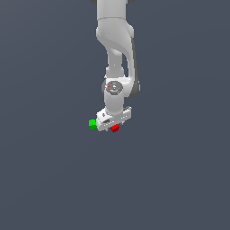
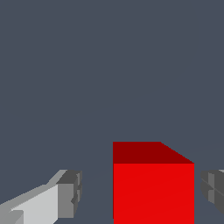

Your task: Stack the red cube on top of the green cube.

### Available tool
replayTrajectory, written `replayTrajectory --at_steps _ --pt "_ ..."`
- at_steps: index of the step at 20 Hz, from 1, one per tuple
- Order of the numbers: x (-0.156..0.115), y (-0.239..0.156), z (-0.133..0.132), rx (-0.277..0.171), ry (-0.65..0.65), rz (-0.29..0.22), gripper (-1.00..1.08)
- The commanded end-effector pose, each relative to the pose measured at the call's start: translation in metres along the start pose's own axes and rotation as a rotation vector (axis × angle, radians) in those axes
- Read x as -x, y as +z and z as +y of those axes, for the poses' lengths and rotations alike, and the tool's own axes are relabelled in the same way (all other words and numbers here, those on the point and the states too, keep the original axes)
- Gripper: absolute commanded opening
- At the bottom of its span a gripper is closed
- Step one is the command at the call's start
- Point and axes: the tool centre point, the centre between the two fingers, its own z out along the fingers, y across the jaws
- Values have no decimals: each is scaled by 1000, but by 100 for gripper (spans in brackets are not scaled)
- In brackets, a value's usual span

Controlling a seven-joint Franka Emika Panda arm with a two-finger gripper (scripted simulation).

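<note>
The red cube (image 2: 153, 188) fills the wrist view up close, sitting between my two fingertips. My gripper (image 2: 141, 192) is open around it: one grey finger pad (image 2: 72, 194) stands a clear gap away from the cube, and the other pad (image 2: 213, 188) is much nearer but still apart. In the exterior view the red cube (image 1: 114, 128) peeks out under the white gripper (image 1: 112, 124). The green cube (image 1: 92, 124) rests on the floor just beyond the hand, toward the exterior view's left. It does not show in the wrist view.
A plain dark grey floor (image 1: 179, 179) spreads all around. The white arm (image 1: 115, 54) comes down from the top of the exterior view.
</note>
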Motion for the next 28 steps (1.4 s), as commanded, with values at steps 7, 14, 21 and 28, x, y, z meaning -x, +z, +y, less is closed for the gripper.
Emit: replayTrajectory --at_steps 7,14,21,28 --pt "-1 8 1 1 1 1 -100" --pt "-1 8 1 1 1 1 -100" --pt "0 -2 1 1 1 1 -100" --pt "1 -38 0 1 1 1 -100"
